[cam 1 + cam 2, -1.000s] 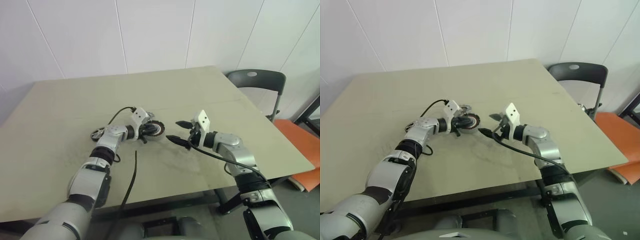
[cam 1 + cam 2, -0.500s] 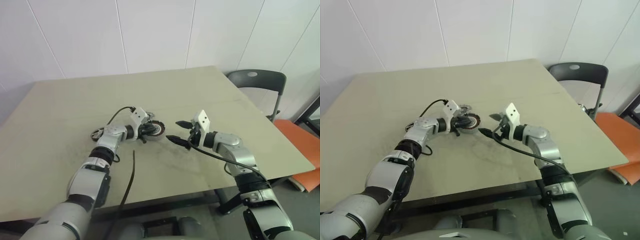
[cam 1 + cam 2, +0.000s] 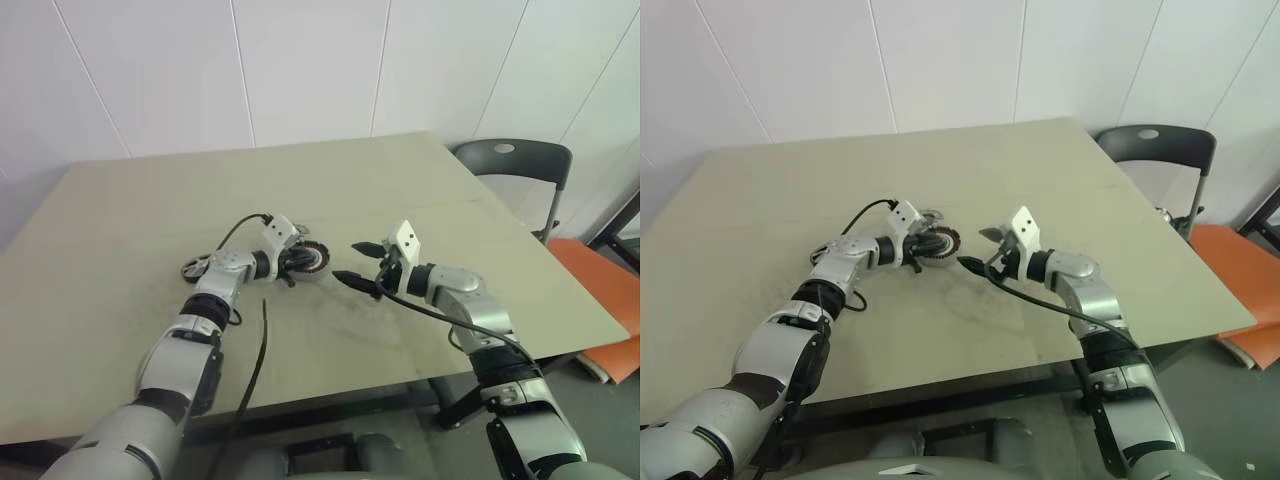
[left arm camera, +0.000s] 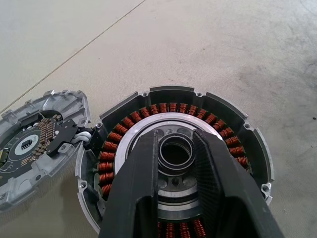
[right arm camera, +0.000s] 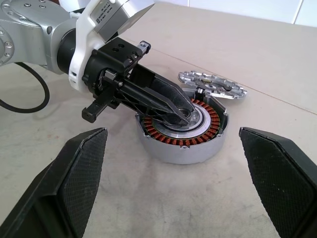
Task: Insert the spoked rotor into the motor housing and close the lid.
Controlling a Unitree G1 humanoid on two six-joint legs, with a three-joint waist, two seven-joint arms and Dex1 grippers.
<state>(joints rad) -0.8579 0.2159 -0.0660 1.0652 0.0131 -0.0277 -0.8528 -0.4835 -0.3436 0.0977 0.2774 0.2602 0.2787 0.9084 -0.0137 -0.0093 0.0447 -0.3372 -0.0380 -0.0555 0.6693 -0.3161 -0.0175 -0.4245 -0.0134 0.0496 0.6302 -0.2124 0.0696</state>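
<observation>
Between the left gripper's (image 4: 176, 163) narrowly parted fingers, the motor housing (image 5: 181, 130) sits on the bench (image 3: 420, 200), its hub clasped, so the wide-open right gripper (image 3: 362, 265) just beside should wait until the spoked rotor seats squarely.

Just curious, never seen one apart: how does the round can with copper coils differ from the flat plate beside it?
The motor housing is a deep round can ringed with copper coils; the lid is flat and carries a dark circuit board. The left gripper reaches into the housing; the lid lies untouched. Both are silvery metal, round and rest on the table.
</observation>
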